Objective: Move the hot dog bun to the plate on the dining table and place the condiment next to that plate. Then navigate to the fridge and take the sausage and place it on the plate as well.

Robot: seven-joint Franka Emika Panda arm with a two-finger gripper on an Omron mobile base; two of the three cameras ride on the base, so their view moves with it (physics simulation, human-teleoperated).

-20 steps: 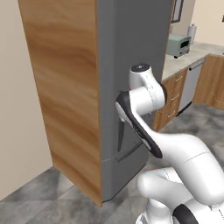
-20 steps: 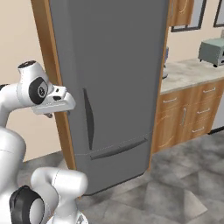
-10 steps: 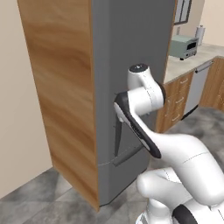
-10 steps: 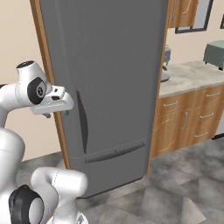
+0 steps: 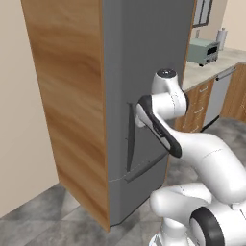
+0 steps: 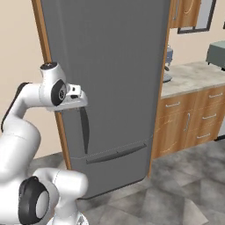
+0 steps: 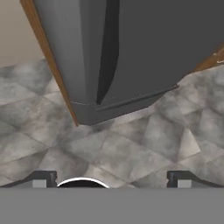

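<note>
Grey and shut, the fridge (image 6: pixel 110 79) stands with its light wood side panel (image 5: pixel 67 96) on its left and a wooden counter (image 6: pixel 193 79) on its right. The gripper (image 7: pixel 112 177) hangs just in front of the fridge door, fingers spread wide and holding nothing, near the dark upright handle (image 6: pixel 84 129). Whether it touches the door is hard to judge from here. Grey floor tiles (image 7: pixel 131 148) lie below the fridge.

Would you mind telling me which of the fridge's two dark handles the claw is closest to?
The tall vertical handle on the fridge door, just below the open claw; the other handle runs horizontally lower down.
</note>
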